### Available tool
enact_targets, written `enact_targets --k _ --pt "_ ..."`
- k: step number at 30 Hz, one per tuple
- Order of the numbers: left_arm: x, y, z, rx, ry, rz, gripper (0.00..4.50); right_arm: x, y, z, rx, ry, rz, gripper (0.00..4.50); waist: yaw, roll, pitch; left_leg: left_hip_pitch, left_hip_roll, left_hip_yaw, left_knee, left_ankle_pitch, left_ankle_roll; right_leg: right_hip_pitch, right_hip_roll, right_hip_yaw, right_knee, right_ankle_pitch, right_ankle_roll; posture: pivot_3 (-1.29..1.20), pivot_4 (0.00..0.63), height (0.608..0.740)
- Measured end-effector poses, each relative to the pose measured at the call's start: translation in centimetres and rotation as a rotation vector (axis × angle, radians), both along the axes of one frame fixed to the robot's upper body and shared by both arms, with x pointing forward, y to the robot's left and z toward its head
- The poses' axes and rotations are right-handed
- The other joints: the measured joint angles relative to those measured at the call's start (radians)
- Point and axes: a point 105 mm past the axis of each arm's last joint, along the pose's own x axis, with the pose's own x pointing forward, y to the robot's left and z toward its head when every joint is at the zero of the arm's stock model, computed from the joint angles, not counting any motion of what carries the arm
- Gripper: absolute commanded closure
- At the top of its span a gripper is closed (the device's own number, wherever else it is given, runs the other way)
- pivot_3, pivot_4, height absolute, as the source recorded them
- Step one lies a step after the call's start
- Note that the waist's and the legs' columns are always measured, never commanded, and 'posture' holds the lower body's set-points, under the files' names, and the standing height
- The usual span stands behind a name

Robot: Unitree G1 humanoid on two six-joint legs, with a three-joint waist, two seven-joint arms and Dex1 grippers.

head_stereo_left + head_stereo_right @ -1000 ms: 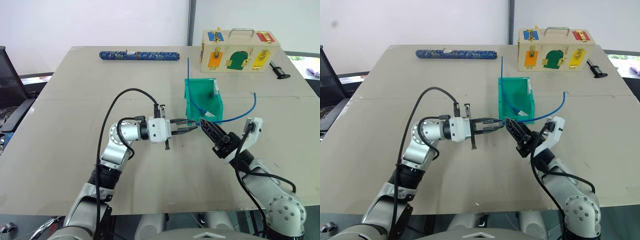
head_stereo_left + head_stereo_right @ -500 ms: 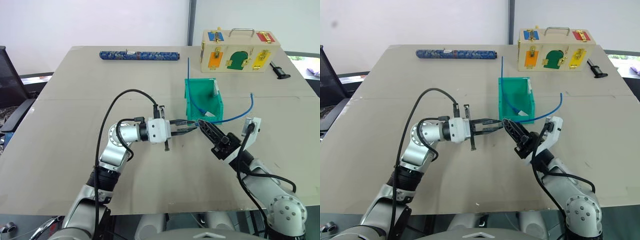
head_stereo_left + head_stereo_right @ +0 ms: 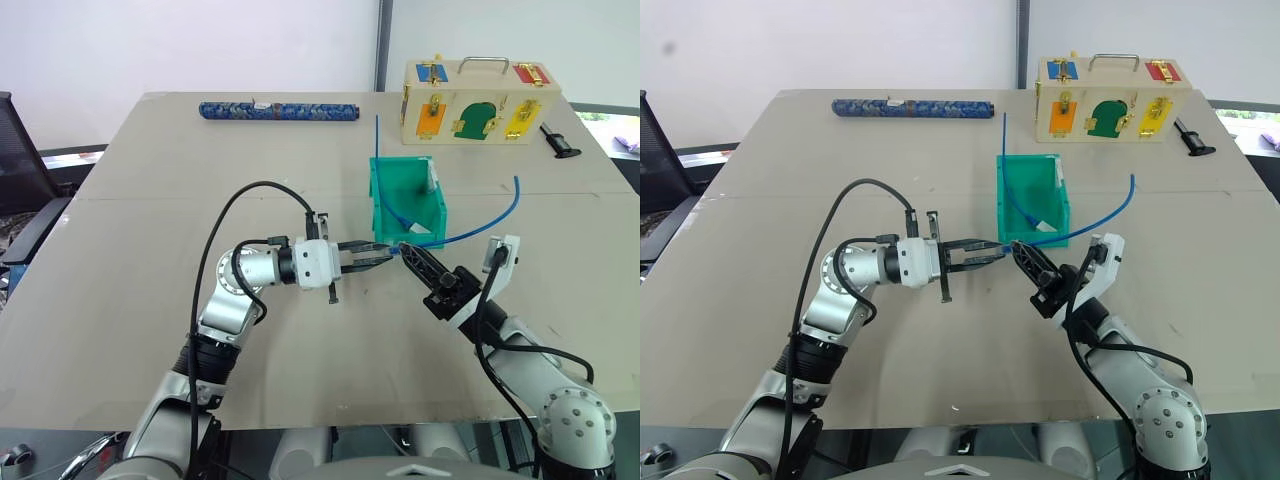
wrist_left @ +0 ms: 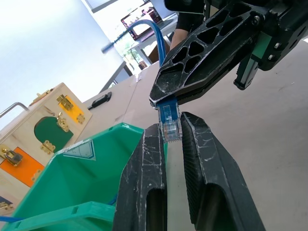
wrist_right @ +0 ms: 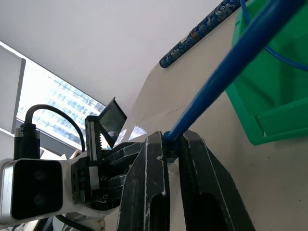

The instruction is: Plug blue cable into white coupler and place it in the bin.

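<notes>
Since the earlier frame the free end of the blue cable (image 3: 478, 230) has swung higher over the table's right side, and the right gripper (image 3: 408, 254) has clamped fully onto the cord just behind the plug (image 4: 169, 121).

Both grippers meet tip to tip above the table (image 3: 150, 200), just off the front edge of the bin (image 3: 405, 200), which stands right of centre.

Left gripper (image 3: 388, 251): fingers open, with the plug's clear tip sitting between their ends. The white coupler cannot be made out.

A second thin blue cord already lies inside the bin.

Risks, as judged:
- The plug meets the fingers at a slant; pushing could jam it against a finger instead of seating it.
- The grip is on the cord, so the plug may slide or twist under load.
- The trailing cord may snag the bin wall.

No brand, label or legible writing was found.
</notes>
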Motion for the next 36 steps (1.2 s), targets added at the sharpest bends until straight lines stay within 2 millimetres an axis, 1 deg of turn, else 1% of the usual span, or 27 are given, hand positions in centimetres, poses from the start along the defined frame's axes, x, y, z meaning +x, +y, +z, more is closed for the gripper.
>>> enact_targets --k 1,3,4,5,7,9,11,13,14,15,16,17,19,21,25,32,36 --pt "0.0 0.0 0.0 -0.001 0.001 0.000 4.50 0.0 0.0 0.0 0.000 0.000 0.001 4.43 0.000 0.000 0.000 0.000 0.000 0.000 0.000 0.000 0.000 0.000 0.000 0.000 0.000 0.000 0.000 0.00 0.150 0.740" --pt "0.0 0.1 -0.1 -0.008 0.026 -0.001 3.55 0.0 0.0 0.0 -0.005 0.000 0.002 4.50 0.000 0.000 0.000 0.000 0.000 0.000 0.000 0.000 0.000 0.000 0.000 0.000 0.000 0.000 0.000 0.00 0.150 0.740" --pt "0.1 0.2 -0.4 -0.008 0.059 0.006 3.15 0.0 0.1 0.0 -0.006 -0.002 0.008 4.50 0.000 0.000 0.000 0.000 0.000 0.000 0.000 0.000 0.000 0.000 0.000 0.000 0.000 0.000 0.000 0.00 0.150 0.740" --pt "0.1 0.3 -0.8 -0.007 0.087 0.014 2.61 0.0 0.1 0.1 -0.003 -0.004 0.011 4.50 -0.001 0.000 0.000 0.000 0.000 0.000 0.000 0.000 0.000 0.000 0.000 0.000 0.000 0.000 0.000 0.00 0.150 0.740" --pt "0.4 0.8 -1.6 -0.016 0.166 0.046 1.74 -0.1 0.2 0.2 -0.002 -0.009 0.020 4.50 -0.001 0.000 0.000 0.000 0.001 0.000 0.000 0.000 0.000 0.000 0.000 0.000 0.000 0.000 0.000 0.00 0.150 0.740" --pt "0.4 1.5 -2.5 -0.012 0.243 0.081 1.74 0.0 0.2 0.2 -0.003 -0.011 0.020 4.50 -0.002 0.000 0.000 0.000 0.001 0.000 0.000 0.000 0.000 0.000 0.000 0.000 0.000 0.000 0.000 0.00 0.150 0.740" --pt "0.9 3.7 -3.3 -0.034 0.351 0.172 1.74 0.1 0.0 0.2 -0.001 -0.014 0.017 4.50 -0.008 0.000 0.000 0.000 0.002 0.000 -0.001 0.000 0.000 -0.001 0.001 0.000 0.000 0.000 0.000 0.00 0.150 0.740" --pt "1.8 6.9 -3.5 -0.064 0.437 0.301 1.74 0.2 -0.2 0.1 -0.002 -0.015 0.011 4.50 -0.012 0.000 0.001 0.000 0.004 0.000 -0.001 0.000 0.000 -0.002 0.002 -0.001 0.000 0.000 0.000 0.00 0.150 0.740" --pt "2.2 9.4 -3.0 -0.079 0.473 0.385 1.74 0.3 -0.4 0.0 -0.003 -0.012 0.008 4.50 -0.016 0.000 0.001 0.000 0.005 0.000 -0.001 0.000 0.000 -0.002 0.003 -0.001 0.000 0.000 0.000 0.00 0.150 0.740" --pt "2.4 11.0 -2.6 -0.089 0.490 0.436 1.74 0.3 -0.5 -0.2 -0.002 -0.008 0.007 4.50 -0.016 0.001 0.001 0.000 0.005 -0.001 -0.001 0.000 0.000 -0.002 0.003 -0.001 0.000 0.000 0.000 0.00 0.150 0.740" --pt "2.4 12.1 -2.3 -0.097 0.509 0.467 1.74 0.3 -0.5 -0.3 -0.002 -0.006 0.010 4.50 -0.016 0.001 0.001 0.000 0.005 0.000 -0.001 0.000 0.000 -0.002 0.003 -0.001 0.000 0.000 0.000 0.00 0.150 0.740" --pt "2.5 12.9 -2.1 -0.103 0.523 0.491 1.74 0.3 -0.5 -0.4 -0.001 -0.005 0.011 4.50 -0.016 0.001 0.001 0.000 0.005 0.000 -0.001 0.000 0.000 -0.002 0.002 -0.001 0.000 0.000 0.000 0.00 0.150 0.740" --pt "2.6 13.9 -2.2 -0.109 0.550 0.519 1.74 0.3 -0.4 -0.5 0.002 -0.004 0.021 4.50 -0.015 0.001 0.001 0.000 0.004 0.001 -0.001 0.000 0.000 -0.001 0.002 0.000 0.000 0.000 0.000 0.00 0.150 0.740" --pt "3.1 15.0 -2.9 -0.108 0.605 0.555 1.74 0.3 -0.1 -0.6 0.006 -0.003 0.033 4.50 -0.015 0.001 0.001 0.000 0.004 0.001 -0.001 0.000 0.000 -0.002 0.002 0.000 0.000 0.000 0.000 0.00 0.150 0.740" --pt "3.0 15.3 -3.6 -0.067 0.643 0.532 1.74 0.3 0.1 -0.7 0.011 -0.005 0.040 4.50 -0.016 0.001 0.001 0.000 0.004 0.001 -0.002 0.000 0.000 -0.002 0.002 0.000 0.000 0.000 0.000 0.00 0.150 0.740" --pt "3.6 14.4 -4.6 0.040 0.655 0.489 1.74 0.3 0.1 -0.9 0.009 -0.002 0.037 4.50 -0.016 0.000 0.001 0.000 0.004 0.001 -0.002 0.000 0.000 -0.002 0.002 0.000 0.000 0.000 0.000 0.00 0.150 0.740" --pt "4.2 14.0 -4.9 0.079 0.635 0.488 1.74 0.1 0.0 -1.4 0.003 0.015 0.034 4.50 -0.017 0.000 0.001 0.000 0.004 0.002 -0.002 0.000 0.000 -0.002 0.001 0.001 0.000 0.000 0.000 0.00 0.150 0.740"
